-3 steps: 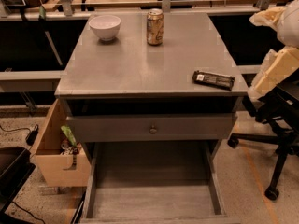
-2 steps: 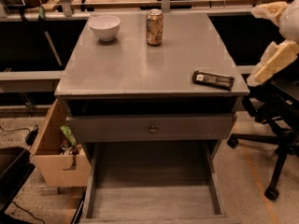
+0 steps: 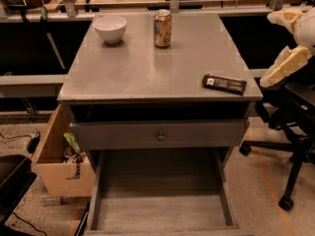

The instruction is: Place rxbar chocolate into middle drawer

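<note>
The chocolate bar [image 3: 224,83] lies flat on the grey table [image 3: 147,68], near the front right corner, with its small white label toward the left end. It is well apart from the gripper [image 3: 285,65], which hangs in the air beyond the right edge of the table, above a black office chair [image 3: 295,132] and touching nothing. The gripper is released.

At the back of the table stand a white bowl [image 3: 110,28] and, to its right, a gold soda can [image 3: 163,28], upright and apart from each other. Under the table top there is a closed drawer front with a round knob [image 3: 161,136]. Below it the middle drawer [image 3: 162,215] is pulled out toward the camera and its grey plank floor shows. On the left a pale wooden box [image 3: 59,173] stands beside the cabinet; it holds small things, one of them green.
</note>
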You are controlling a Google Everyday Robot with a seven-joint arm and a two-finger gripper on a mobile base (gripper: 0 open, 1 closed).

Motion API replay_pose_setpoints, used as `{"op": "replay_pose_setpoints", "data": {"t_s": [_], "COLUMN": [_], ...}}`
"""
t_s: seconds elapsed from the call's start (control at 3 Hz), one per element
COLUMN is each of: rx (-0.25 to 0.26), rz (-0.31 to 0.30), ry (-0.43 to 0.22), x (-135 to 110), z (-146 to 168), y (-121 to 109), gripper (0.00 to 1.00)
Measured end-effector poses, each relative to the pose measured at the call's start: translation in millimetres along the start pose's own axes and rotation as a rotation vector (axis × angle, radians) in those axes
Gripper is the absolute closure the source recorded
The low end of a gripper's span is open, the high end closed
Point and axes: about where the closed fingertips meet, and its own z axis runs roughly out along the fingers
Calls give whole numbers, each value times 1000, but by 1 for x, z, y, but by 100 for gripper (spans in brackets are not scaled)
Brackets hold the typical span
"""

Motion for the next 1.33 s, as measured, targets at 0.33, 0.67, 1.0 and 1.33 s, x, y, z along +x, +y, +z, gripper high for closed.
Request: {"op": "replay_pose_setpoints", "data": {"t_s": [0.33,0.67,1.0,1.33], "rx": [6,1,-6,19], "rz": [21,40,66,90], "ry": [-54,-116,-117,-88], "x": [15,29,43,59], "z": [8,22,37,41], "y": [-10,-25,-36,-38], "gripper": [0,0,0,0]}}
